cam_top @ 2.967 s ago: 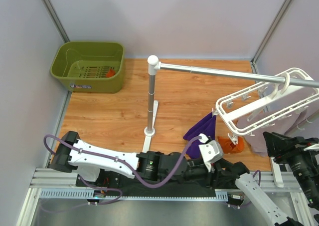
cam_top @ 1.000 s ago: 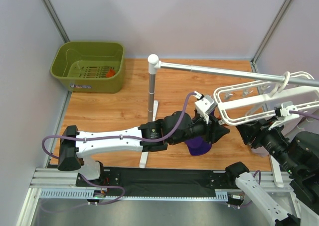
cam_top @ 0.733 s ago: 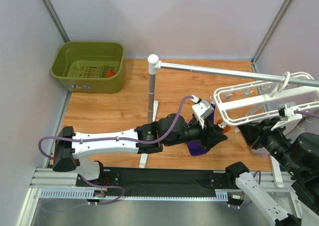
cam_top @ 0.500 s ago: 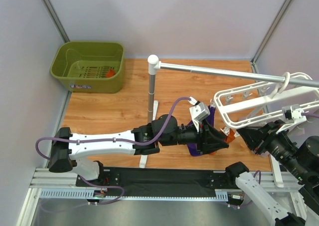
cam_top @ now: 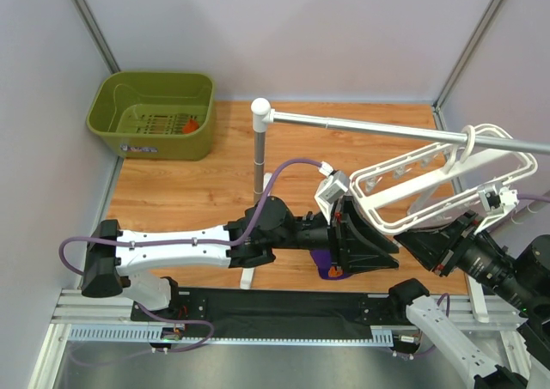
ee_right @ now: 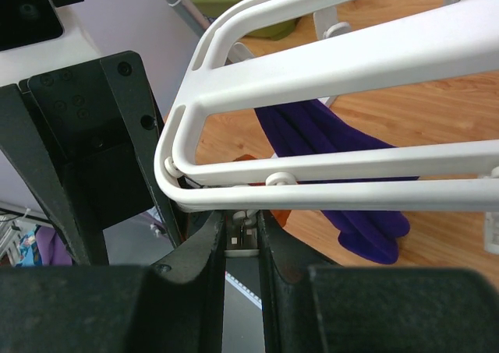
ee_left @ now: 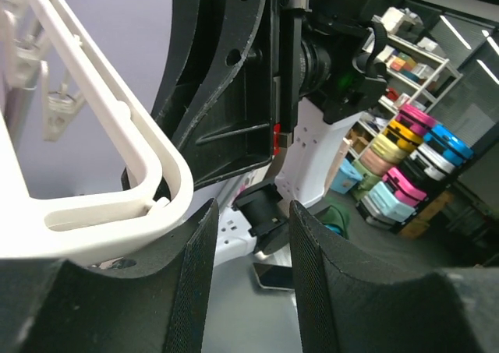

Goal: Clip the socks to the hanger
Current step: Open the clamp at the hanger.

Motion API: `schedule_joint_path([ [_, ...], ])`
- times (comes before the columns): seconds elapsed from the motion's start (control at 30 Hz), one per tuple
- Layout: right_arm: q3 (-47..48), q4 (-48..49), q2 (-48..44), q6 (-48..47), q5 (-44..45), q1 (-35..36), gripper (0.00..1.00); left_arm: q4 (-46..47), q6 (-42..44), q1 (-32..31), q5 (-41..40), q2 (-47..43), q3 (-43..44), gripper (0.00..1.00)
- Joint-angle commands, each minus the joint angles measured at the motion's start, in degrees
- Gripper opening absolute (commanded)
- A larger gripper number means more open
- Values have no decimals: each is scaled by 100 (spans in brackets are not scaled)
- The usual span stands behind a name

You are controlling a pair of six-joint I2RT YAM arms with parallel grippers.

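Observation:
The white hanger (cam_top: 434, 183) hangs by its hook from the silver rail, tilted, with its near-left corner low. My right gripper (cam_top: 414, 241) sits under that corner; in the right wrist view the gripper (ee_right: 242, 230) is nearly shut on a small white clip (ee_right: 241, 241) below the frame (ee_right: 327, 65). My left gripper (cam_top: 371, 247) is open and empty, facing the right gripper; the frame corner (ee_left: 148, 166) lies just left of its fingers (ee_left: 195, 283). A bit of orange sock (cam_top: 334, 274) shows by the purple cloth (cam_top: 325, 260). Another sock (cam_top: 191, 125) lies in the green basket.
The green basket (cam_top: 150, 140) stands at the far left. The silver rail (cam_top: 369, 128) on its white post (cam_top: 258, 161) crosses the table. The purple cloth also shows under the frame in the right wrist view (ee_right: 335, 139).
The hanger has tilted, its near-left corner dropping toward the arms. My left gripper has moved away from the near edge. My right gripper has shifted under the frame's corner.

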Motion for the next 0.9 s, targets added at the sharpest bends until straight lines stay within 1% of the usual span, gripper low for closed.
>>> schedule_joint_path([
  [0.0,-2,75,-50,265,-513,13,4,333,-285,23,65,-45,83,48],
  [0.17,77,83,-59,256,-451,4,4,-219,-259,31,-215,-106,135,44],
  [0.3,16,110,-129,274,-354,13,5,-659,-346,23,-453,-168,126,36],
  [0.33,-2,136,-138,265,-345,-5,5,-800,-346,22,-514,-168,135,35],
  [0.4,-98,180,-173,291,-380,4,5,-888,-521,23,-681,-133,118,35],
  [0.43,-116,206,-182,283,-381,4,5,-950,-583,31,-873,-124,100,37],
  [0.47,-134,215,-200,291,-381,4,5,-968,-610,31,-936,-115,109,41],
  [0.6,-152,250,-217,309,-398,4,5,-1074,-645,31,-1183,-54,153,45],
  [0.73,-99,224,-209,309,-284,4,4,-1135,-584,14,-1244,-98,136,43],
  [0.8,-81,224,-226,309,-240,4,4,-1126,-461,14,-1341,-185,39,39],
  [0.87,-125,233,-217,335,-240,4,4,-1389,-269,14,-1551,-229,12,38],
])
